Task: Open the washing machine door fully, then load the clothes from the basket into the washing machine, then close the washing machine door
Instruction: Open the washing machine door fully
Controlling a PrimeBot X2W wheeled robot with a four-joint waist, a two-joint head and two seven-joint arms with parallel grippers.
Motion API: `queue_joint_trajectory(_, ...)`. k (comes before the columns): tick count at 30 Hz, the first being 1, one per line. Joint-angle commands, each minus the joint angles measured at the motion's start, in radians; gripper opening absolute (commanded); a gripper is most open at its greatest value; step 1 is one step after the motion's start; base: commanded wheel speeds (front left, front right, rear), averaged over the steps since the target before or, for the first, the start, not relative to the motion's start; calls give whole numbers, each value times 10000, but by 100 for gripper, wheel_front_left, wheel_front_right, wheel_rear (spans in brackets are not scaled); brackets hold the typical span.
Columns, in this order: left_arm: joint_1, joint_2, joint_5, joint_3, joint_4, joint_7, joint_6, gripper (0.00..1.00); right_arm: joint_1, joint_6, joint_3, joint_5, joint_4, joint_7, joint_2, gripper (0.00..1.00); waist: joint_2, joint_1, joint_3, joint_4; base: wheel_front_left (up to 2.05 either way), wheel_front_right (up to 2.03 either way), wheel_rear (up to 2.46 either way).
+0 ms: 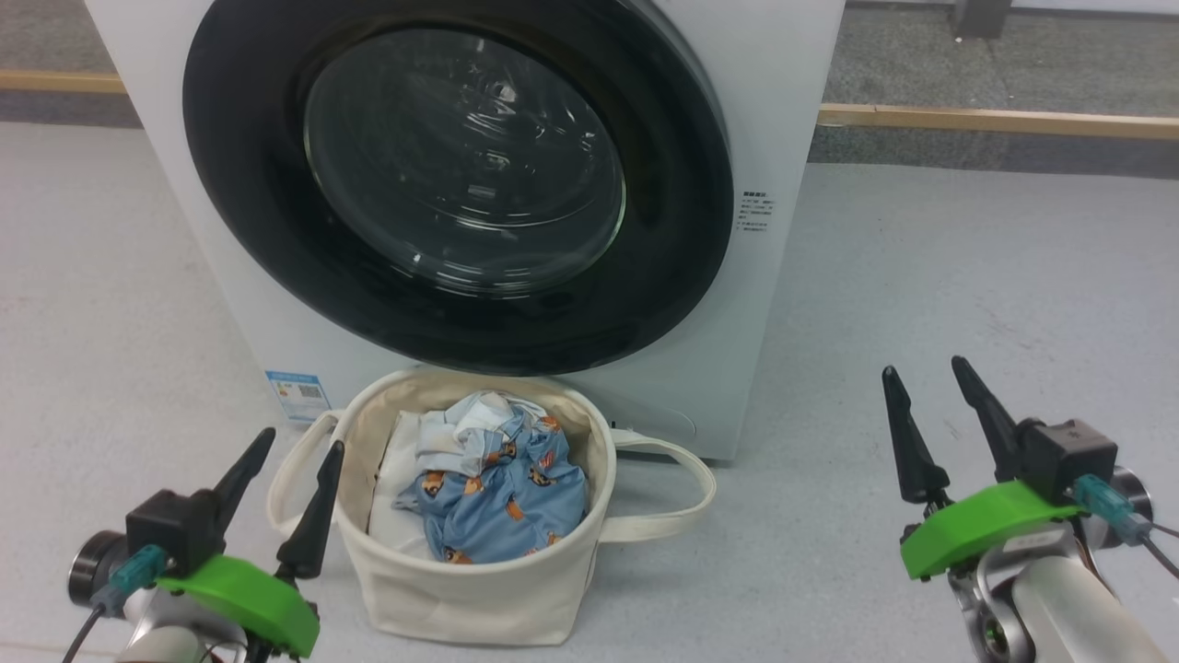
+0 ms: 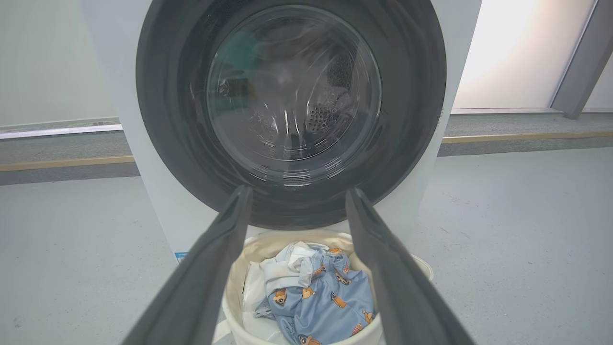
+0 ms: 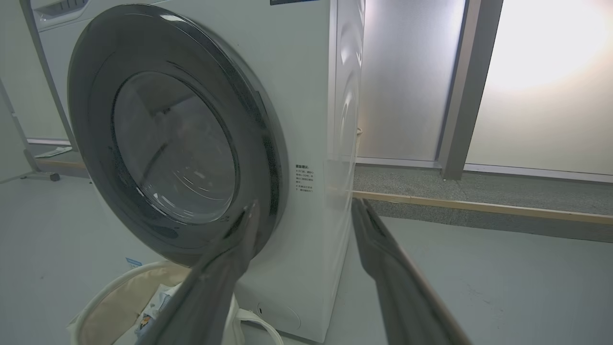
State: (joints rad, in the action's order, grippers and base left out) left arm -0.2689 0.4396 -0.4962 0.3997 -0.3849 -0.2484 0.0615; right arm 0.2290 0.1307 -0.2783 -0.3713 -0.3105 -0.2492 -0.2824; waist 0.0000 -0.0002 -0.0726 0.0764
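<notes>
Finds the washing machine door [image 1: 461, 175] against the front of the white washing machine [image 1: 783, 110], seemingly shut or nearly so. Sets the basket [image 1: 461, 599] just under the door's lower rim, probably for a short lift, with the clothes [image 1: 502, 497] bunched inside. Holds the left gripper [image 1: 304, 438] beside the basket and the right gripper [image 1: 922, 366] well apart, both spread wide and empty, likely poised to start. Reveals the perforated drum [image 2: 325, 115] from the left wrist, and the machine's side panel [image 3: 345, 96] from the right wrist.
</notes>
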Motion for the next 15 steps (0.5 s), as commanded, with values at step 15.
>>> queue_joint_trajectory(15, -613, 282, -16, -616, 44, -121, -67, 100, 165, 0, 24, -167, 181, -126, 1, 100, 0, 2, -62, -77, 23, 23, -46)
